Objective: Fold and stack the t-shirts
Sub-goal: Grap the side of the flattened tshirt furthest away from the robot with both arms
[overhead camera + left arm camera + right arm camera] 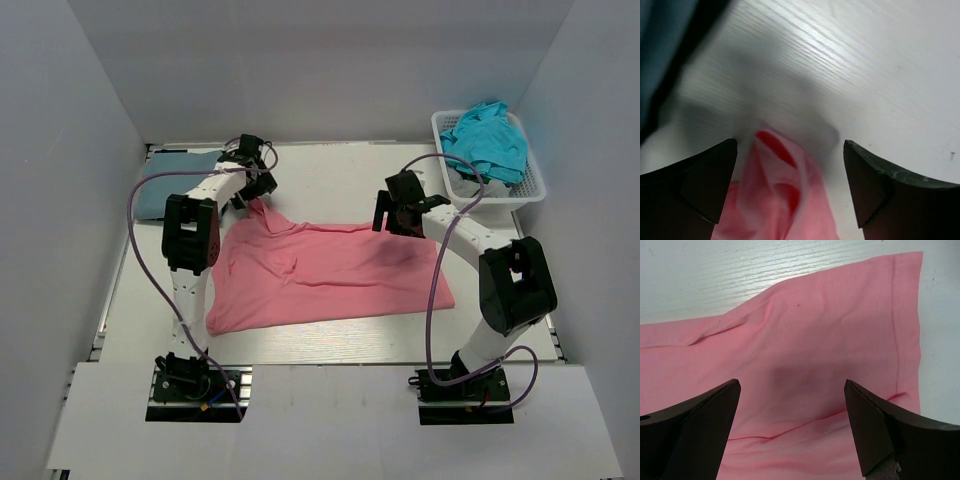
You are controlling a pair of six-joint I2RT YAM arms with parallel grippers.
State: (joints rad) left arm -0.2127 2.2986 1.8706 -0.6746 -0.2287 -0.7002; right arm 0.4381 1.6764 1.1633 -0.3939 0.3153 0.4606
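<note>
The salmon-pink t-shirt [330,275] lies spread at the middle of the desk [340,170]. The left hand [790,170], jaws wide, straddles a raised peak of cloth toward the far-left corner. The right hand [792,405], equally wide, hovers over the shirt's right end. Close each on an edge, then lift both evenly.

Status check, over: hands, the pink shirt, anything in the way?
Left hand open, straddling a bunched corner of the pink t-shirt. Right hand open above its other end. Shirt mostly flat, unfolded. Nothing lying on it.

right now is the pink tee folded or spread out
Spread out: the pink tee lies mostly flat on the table, one corner bunched up.
</note>
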